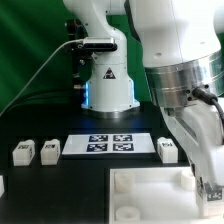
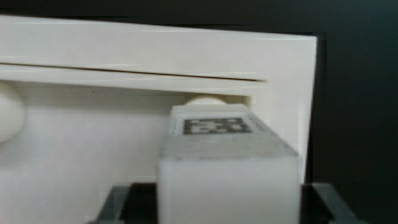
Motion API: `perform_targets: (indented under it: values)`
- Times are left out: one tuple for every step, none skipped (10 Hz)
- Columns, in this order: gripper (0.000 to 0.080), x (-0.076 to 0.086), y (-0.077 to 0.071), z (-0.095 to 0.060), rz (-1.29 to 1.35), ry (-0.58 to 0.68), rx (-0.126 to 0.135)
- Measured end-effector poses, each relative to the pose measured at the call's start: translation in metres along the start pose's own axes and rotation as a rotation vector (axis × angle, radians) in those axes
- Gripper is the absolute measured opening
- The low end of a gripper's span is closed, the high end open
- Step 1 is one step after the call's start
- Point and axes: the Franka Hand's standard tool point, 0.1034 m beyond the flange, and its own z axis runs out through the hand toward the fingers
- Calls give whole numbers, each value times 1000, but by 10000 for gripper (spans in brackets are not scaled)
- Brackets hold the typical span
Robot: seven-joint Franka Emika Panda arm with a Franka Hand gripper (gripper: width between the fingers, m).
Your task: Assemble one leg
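In the wrist view a white leg [image 2: 228, 165] with a black-and-white marker [image 2: 217, 126] on its face stands between my gripper [image 2: 228, 208] fingers [image 2: 125, 200]. The jaws are shut on its sides. The leg's far end meets a round corner socket [image 2: 210, 100] of the large white square piece [image 2: 160, 70]. In the exterior view my gripper [image 1: 205, 195] is low at the right, over that piece [image 1: 150, 185]; the held leg shows there below the hand. Three more legs lie on the table: two at the left [image 1: 22, 152] [image 1: 49, 150] and one at the right [image 1: 168, 149].
The marker board [image 1: 110, 144] lies flat in the middle of the black table, in front of the robot base [image 1: 108, 85]. A cable runs from the left toward the base. A second socket [image 2: 9, 112] of the square piece shows in the wrist view.
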Motion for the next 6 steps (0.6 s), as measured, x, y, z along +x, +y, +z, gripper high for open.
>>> perform_targets:
  values:
    - [382, 0, 0, 0, -31, 0, 0]
    - [382, -1, 1, 1, -113, 5, 0]
    - [517, -7, 3, 5, -276, 21, 4]
    - [517, -10, 7, 6, -439, 26, 1]
    - [625, -9, 8, 6, -590, 30, 2]
    - [642, -8, 8, 7, -673, 30, 0]
